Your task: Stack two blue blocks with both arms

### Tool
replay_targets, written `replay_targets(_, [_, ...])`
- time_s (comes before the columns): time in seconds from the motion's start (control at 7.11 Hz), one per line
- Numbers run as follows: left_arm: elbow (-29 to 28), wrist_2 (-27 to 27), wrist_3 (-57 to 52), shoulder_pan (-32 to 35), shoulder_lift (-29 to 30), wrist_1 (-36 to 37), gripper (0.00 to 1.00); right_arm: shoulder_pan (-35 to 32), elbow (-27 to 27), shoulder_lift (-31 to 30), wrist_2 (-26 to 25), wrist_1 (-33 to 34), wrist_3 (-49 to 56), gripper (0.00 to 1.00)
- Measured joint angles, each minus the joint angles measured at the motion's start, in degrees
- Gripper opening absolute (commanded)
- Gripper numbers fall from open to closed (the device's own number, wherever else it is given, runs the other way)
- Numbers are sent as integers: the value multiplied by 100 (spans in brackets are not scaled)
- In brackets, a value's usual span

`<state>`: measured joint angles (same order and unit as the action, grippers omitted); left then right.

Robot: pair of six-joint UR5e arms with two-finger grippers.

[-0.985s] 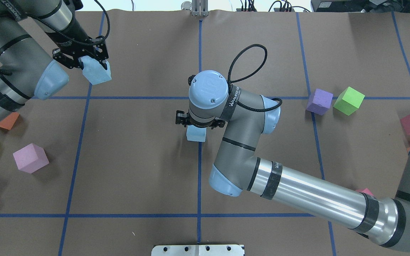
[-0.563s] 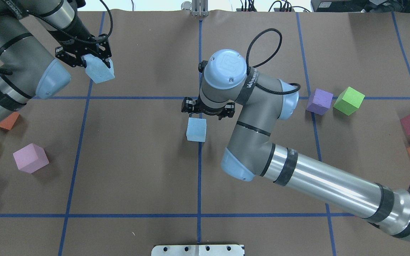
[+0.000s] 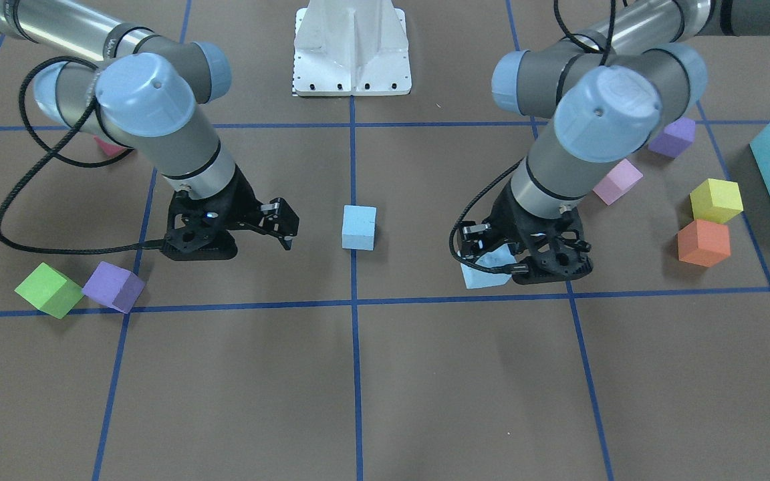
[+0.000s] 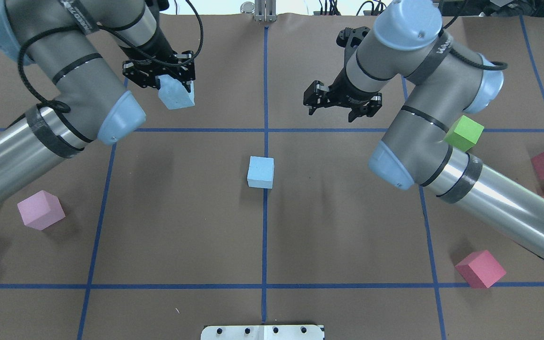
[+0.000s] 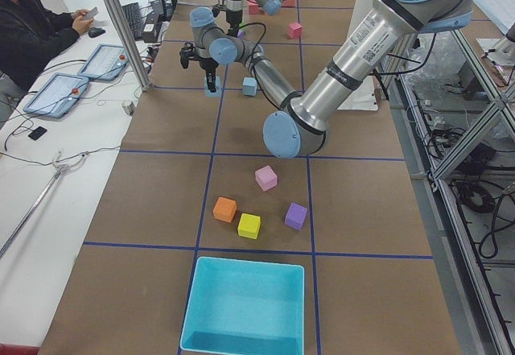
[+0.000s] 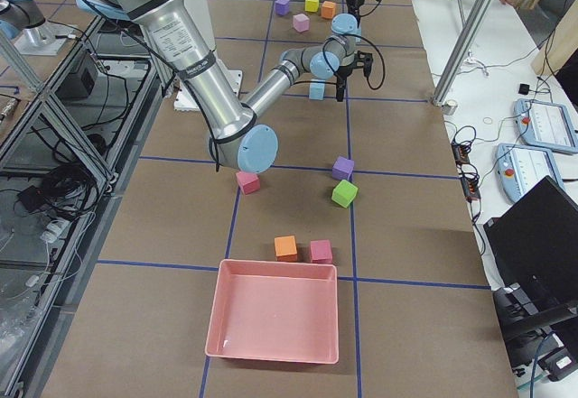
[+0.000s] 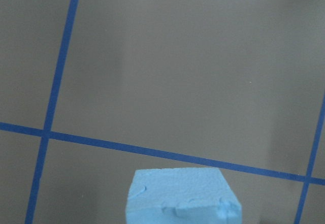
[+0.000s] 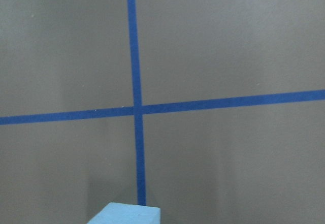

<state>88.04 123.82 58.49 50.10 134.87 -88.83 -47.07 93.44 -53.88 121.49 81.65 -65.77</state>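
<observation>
- Left gripper (image 4: 175, 89) is clamped on the held block (image 4: 176, 97), a pale blue cube that sits tilted between its fingers and lifted off the counter (image 4: 182, 226).
- The held block is to the robot's left of the resting block (image 4: 260, 172) and farther from the robot, well apart from it.
- In the left gripper's wrist view the held block (image 7: 180, 196) fills the bottom edge, and its facing side shows dents and scuffs.
- The right gripper (image 4: 338, 112) is empty with its jaws spread. It hangs to the robot's right of the resting block and beyond it, also well apart.
- The resting block, the second pale blue cube, sits flat and alone on the counter. It lies on the centre tape line (image 4: 264, 245), touching neither gripper.
- A green cube (image 3: 49, 288) and a purple cube (image 3: 114, 286) sit just beside each other, far to the robot's right of the resting block. In the overhead view the right arm (image 4: 413, 141) hides part of the green cube.
- A pink cube (image 4: 40, 209) lies far to the robot's left of the resting block and a little nearer the robot.
</observation>
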Motion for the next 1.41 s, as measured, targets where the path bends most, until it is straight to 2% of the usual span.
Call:
replay_targets(0.42, [-281,-640,-284,-558,529,6,56,-697,265,-298,324,536,926,100])
replay_targets(0.7, [-364,-768,-177,-913,634,47,56,-842,330,-330,339,747,1193,100])
replay_targets(1.41, [-412,-884,76,-1530,719,85,57,-908,391,-442,340,783,1275,100])
